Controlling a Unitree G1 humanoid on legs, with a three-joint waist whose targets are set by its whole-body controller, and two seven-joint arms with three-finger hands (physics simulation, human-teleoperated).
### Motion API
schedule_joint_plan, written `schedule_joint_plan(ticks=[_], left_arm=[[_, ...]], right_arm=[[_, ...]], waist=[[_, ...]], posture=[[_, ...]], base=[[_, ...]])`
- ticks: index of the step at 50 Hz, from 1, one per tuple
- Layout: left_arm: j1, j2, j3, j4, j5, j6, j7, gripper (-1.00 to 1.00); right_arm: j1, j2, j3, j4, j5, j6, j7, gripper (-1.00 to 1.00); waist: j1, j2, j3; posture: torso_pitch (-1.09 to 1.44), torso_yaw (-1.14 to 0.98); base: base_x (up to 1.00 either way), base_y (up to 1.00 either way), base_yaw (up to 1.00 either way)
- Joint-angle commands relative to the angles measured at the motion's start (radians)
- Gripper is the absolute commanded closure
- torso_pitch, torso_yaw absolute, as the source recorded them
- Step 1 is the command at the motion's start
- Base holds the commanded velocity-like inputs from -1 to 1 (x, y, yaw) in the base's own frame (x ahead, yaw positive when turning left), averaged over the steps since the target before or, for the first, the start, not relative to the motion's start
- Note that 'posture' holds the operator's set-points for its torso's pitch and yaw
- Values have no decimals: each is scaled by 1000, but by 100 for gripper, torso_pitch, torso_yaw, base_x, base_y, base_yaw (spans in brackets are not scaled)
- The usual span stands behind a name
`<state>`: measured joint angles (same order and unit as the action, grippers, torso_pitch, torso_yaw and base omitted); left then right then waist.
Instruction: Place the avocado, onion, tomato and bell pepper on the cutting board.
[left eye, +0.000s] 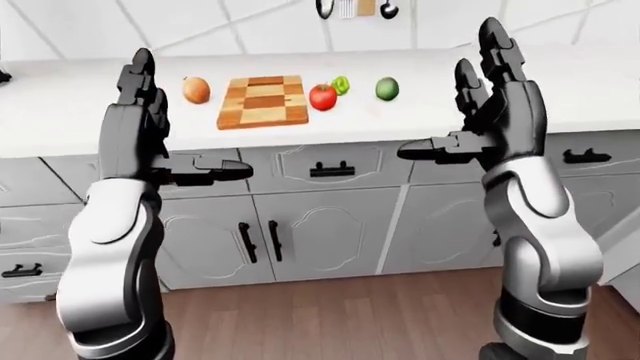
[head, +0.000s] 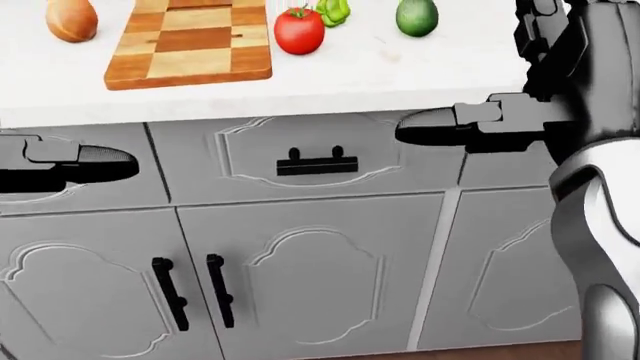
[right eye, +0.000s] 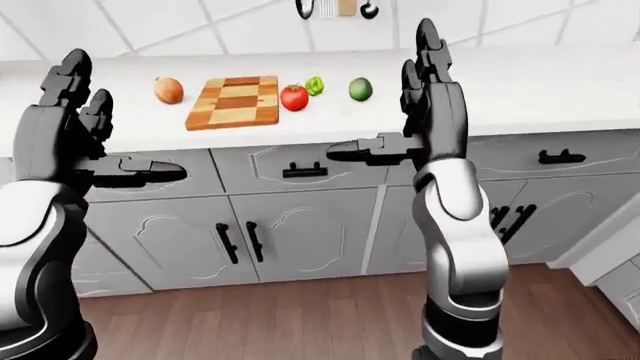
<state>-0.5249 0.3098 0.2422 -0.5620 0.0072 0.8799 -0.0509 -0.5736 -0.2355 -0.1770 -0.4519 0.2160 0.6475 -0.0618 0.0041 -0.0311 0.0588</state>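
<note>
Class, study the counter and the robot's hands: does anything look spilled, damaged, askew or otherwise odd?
Nothing stands out. The cutting board lies flat and bare on the counter, with the onion to its left and the tomato, bell pepper and avocado to its right. Left hand and right hand are raised, open, empty.
</note>
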Motion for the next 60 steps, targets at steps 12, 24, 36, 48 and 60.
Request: schedule_joint_plan(ticks=[12,24,36,48,60], left_arm=[[-35,25,12,-41,10,-2,-7,-100],[-27,22,12,-48,18,-3,-9,-100],[-37,31,15,-56,25,14,-17,-100],[-26,23,11,-48,30,-3,-18,-100],[-22,20,9,-46,38,-7,-24,-100]], right_arm=[[-22,-4,-8,-34,11,3,-9,-100],[-25,-7,-7,-47,11,4,-9,-100],[-33,-12,-4,-38,5,-25,-3,-100],[-26,-12,-9,-54,5,-19,3,-100],[-23,-4,-4,-41,6,-31,-3,-100]], waist=[[-12,124,-53],[5,10,-54],[-3,49,-24],[-8,63,-38],[-6,0,-23]], posture=[[0,0],[0,0],[0,0],[0,0],[0,0]], base=[[38,18,0],[7,0,0],[1,0,0],[3,21,0],[16,9,0]])
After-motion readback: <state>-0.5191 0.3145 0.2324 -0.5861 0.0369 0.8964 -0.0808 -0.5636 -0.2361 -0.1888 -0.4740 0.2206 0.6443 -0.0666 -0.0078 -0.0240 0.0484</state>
